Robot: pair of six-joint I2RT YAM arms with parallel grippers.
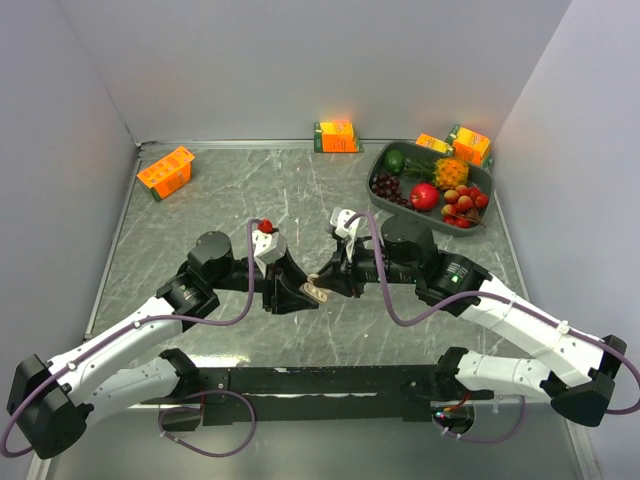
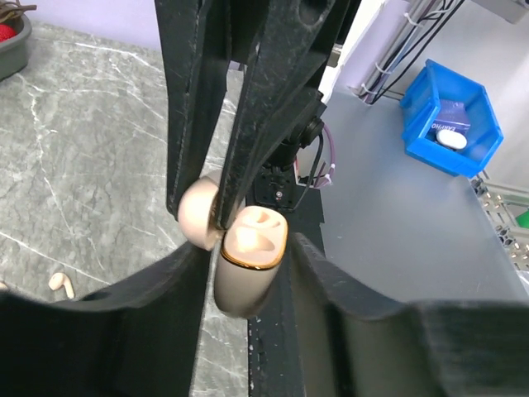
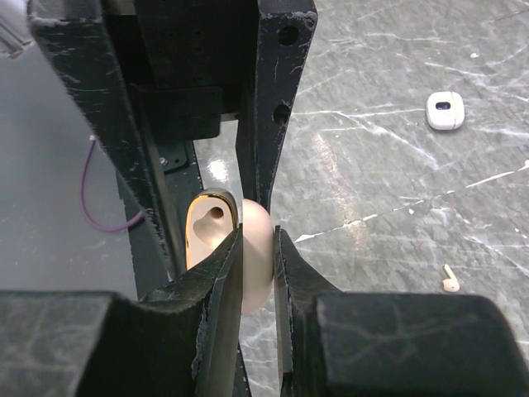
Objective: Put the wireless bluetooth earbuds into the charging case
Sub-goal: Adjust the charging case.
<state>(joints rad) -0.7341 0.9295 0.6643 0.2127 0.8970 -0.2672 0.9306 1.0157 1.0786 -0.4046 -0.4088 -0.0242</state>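
1. Left gripper [image 2: 252,248] pinches the body of the beige charging case [image 2: 244,285], held mid-table, wells showing.
2. Right gripper [image 3: 258,252] clamps the case's lid [image 3: 258,223], fingers of both arms crowding together.
3. An earbud [image 3: 450,281] lies on the marble tabletop [image 3: 397,182] to the far side, well apart from a white case [image 3: 445,110].

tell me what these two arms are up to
Both arms meet over one beige charging case. The left gripper clamps its base while the right gripper pinches its opened lid. Its wells look empty. One earbud lies loose on the table, as does a white case.
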